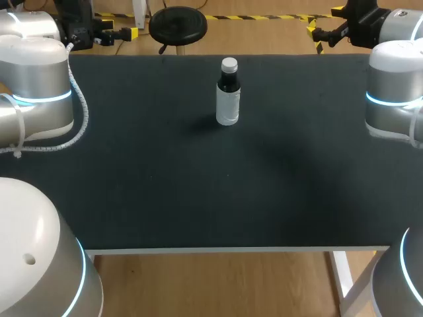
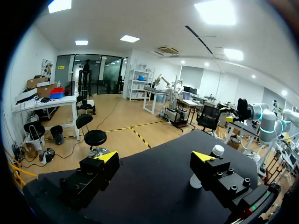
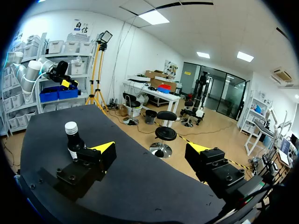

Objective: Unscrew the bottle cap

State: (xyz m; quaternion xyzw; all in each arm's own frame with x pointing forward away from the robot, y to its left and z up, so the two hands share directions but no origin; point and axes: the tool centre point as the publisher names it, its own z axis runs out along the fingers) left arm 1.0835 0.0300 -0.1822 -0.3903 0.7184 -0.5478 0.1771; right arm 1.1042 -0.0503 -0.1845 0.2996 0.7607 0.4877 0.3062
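A small bottle [image 1: 228, 99] with dark liquid, a white label and a white cap [image 1: 229, 64] stands upright at the far middle of the black table [image 1: 165, 191]. My left gripper [image 1: 125, 32] hovers beyond the far left corner, open and empty. My right gripper [image 1: 314, 34] is beyond the far right corner, also open and empty. In the left wrist view the bottle [image 2: 217, 151] shows partly behind one finger of the open gripper [image 2: 154, 158]. In the right wrist view the bottle [image 3: 73, 140] stands just outside one finger of the open gripper [image 3: 149, 148].
Both arms' thick silver links [image 1: 39, 86] [image 1: 395, 86] stand over the table's left and right sides. Their bases [image 1: 39, 257] flank the near edge. Nothing else is on the table.
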